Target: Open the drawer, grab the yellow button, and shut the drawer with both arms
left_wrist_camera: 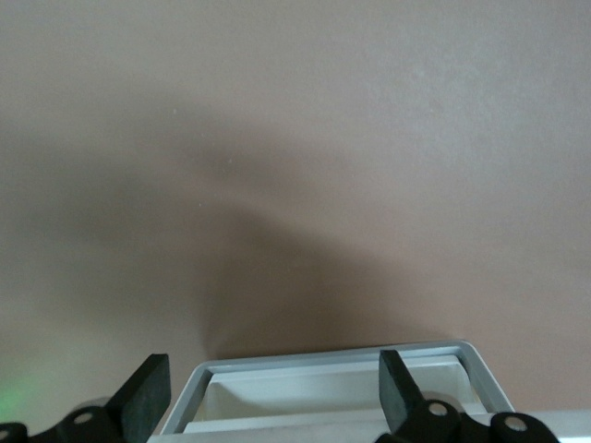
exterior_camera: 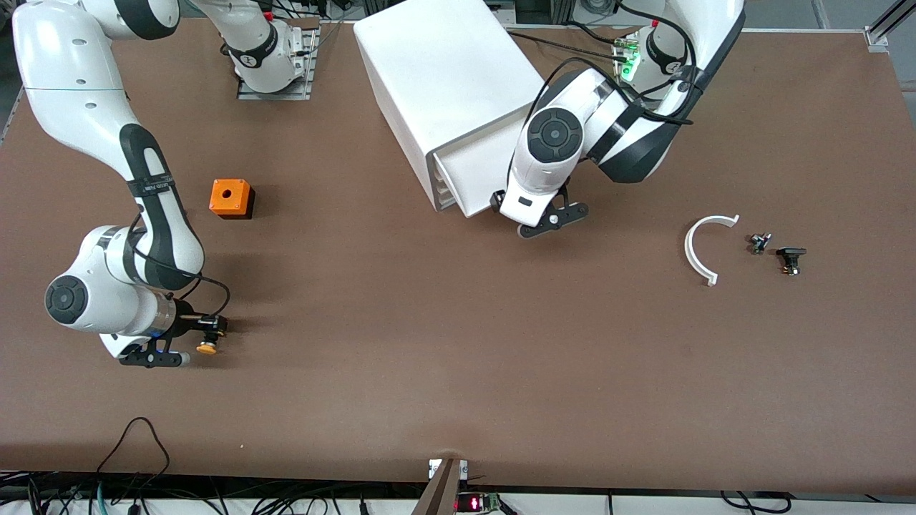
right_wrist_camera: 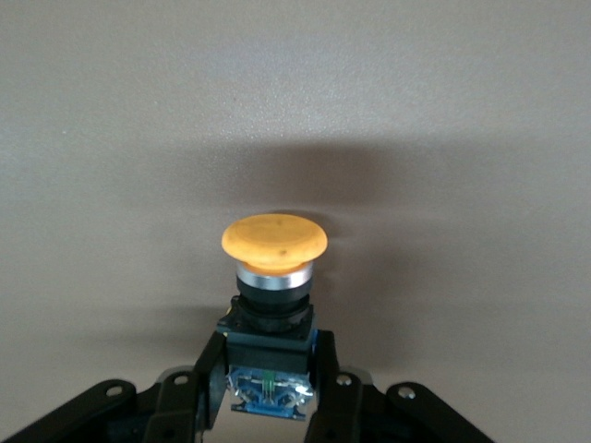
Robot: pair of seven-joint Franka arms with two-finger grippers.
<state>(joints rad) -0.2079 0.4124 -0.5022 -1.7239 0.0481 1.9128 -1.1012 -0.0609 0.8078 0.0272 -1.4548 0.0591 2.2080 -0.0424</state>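
The right arm's black two-finger gripper [exterior_camera: 205, 336] is closed on the small push-button with orange-yellow mushroom cap [right_wrist_camera: 274, 242], low over the brown table [exterior_camera: 429, 357]. The left gripper [left_wrist_camera: 268, 392] hangs wide open, empty, over the white drawer [left_wrist_camera: 323, 388], which stands partly open.

Button [exterior_camera: 207, 347] in right tool [exterior_camera: 204, 336] over table [exterior_camera: 429, 357], left tool [exterior_camera: 501, 204] spread over open drawer [exterior_camera: 469, 179] front

Orange cube [exterior_camera: 231, 198] with a round hole toward the right arm's end of the brown table [exterior_camera: 429, 343], white curved piece [exterior_camera: 703, 248] toward the left arm's end, two small black-and-silver parts [exterior_camera: 760, 242] [exterior_camera: 791, 258] just beside it.
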